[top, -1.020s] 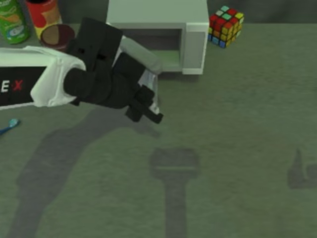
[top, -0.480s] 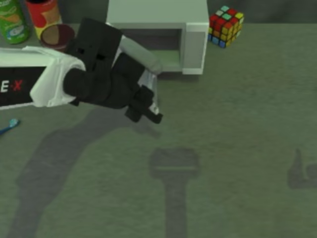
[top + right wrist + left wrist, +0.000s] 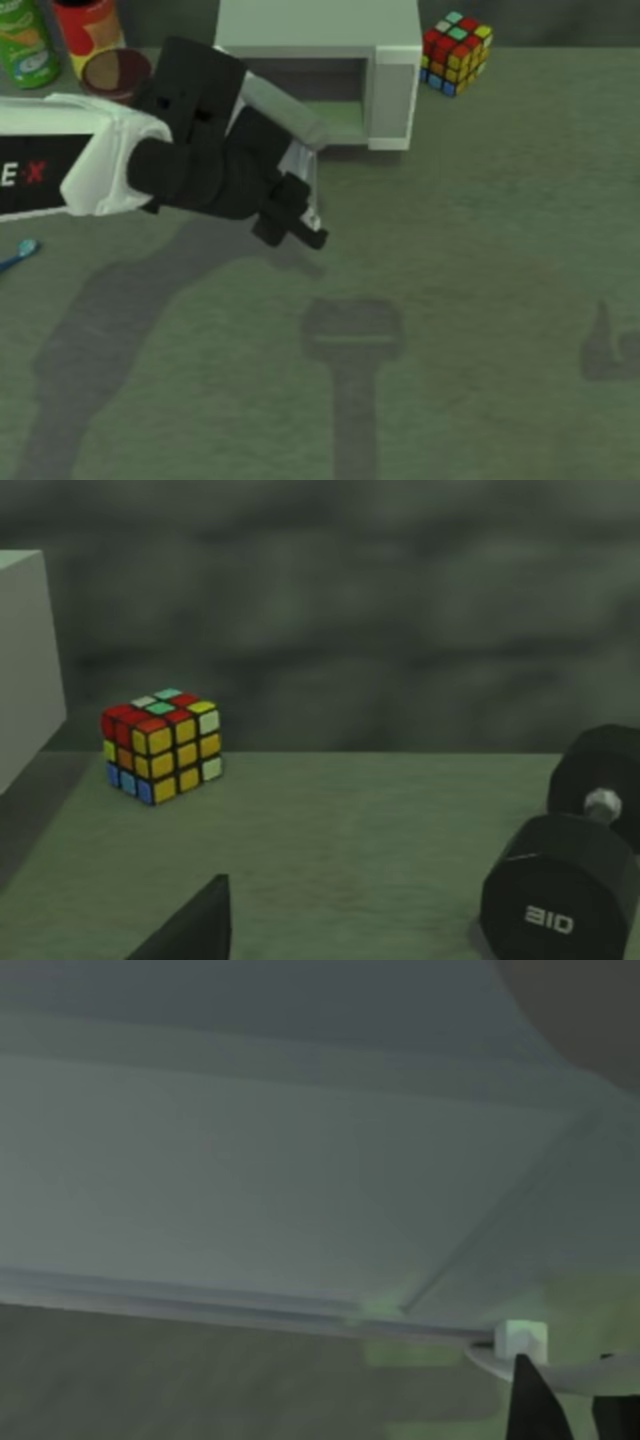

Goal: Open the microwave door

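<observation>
One microwave (image 3: 330, 50) stood at the surface's far edge, its door (image 3: 285, 112) swung open. The left tool (image 3: 300, 222) was at the door's handle; whether it was clamped was unclear. One colour cube (image 3: 456, 52) sat beside the microwave, two cans (image 3: 88, 30) at far left.

One microwave (image 3: 330, 45), two cans (image 3: 88, 30), one cube (image 3: 455, 52), one dumbbell (image 3: 570, 870)

A colour cube (image 3: 160, 745) sits on the green table (image 3: 350, 850), just beside the pale wall of the microwave (image 3: 25, 660) at the frame's edge. A black dumbbell (image 3: 570, 870) marked 310 lies well apart from the cube. A dark wedge low in the frame is possibly one finger (image 3: 195, 930) of the right gripper.
</observation>
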`<act>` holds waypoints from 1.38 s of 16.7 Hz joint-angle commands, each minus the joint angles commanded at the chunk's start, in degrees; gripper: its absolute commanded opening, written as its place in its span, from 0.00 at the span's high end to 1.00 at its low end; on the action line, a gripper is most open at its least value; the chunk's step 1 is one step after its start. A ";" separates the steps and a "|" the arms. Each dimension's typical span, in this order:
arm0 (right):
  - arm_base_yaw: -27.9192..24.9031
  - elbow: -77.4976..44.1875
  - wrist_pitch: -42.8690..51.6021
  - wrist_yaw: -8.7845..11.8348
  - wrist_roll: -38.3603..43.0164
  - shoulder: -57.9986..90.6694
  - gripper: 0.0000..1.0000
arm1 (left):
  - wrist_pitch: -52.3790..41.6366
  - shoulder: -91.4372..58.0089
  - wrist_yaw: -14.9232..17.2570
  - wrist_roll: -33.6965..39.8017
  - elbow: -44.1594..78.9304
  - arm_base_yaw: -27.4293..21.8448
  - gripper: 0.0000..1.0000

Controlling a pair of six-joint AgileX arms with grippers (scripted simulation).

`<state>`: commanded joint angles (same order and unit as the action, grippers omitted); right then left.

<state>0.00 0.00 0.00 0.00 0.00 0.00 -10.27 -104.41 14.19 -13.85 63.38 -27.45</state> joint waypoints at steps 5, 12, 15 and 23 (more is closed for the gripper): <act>0.00 0.00 0.00 0.00 0.00 0.00 0.00 | -0.49 0.44 1.35 -2.24 -0.31 1.16 1.00; 0.00 0.00 0.00 0.00 0.00 0.00 0.00 | -0.96 0.72 2.46 -4.08 -0.62 2.07 1.00; 0.00 0.00 0.00 0.00 0.00 0.00 0.00 | -0.96 0.72 2.46 -4.08 -0.62 2.07 1.00; 0.00 0.00 0.00 0.00 0.00 0.00 0.00 | -0.96 0.72 2.46 -4.08 -0.62 2.07 1.00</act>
<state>0.00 0.00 0.00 0.00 0.00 0.00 -11.22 -103.69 16.65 -17.93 62.75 -25.39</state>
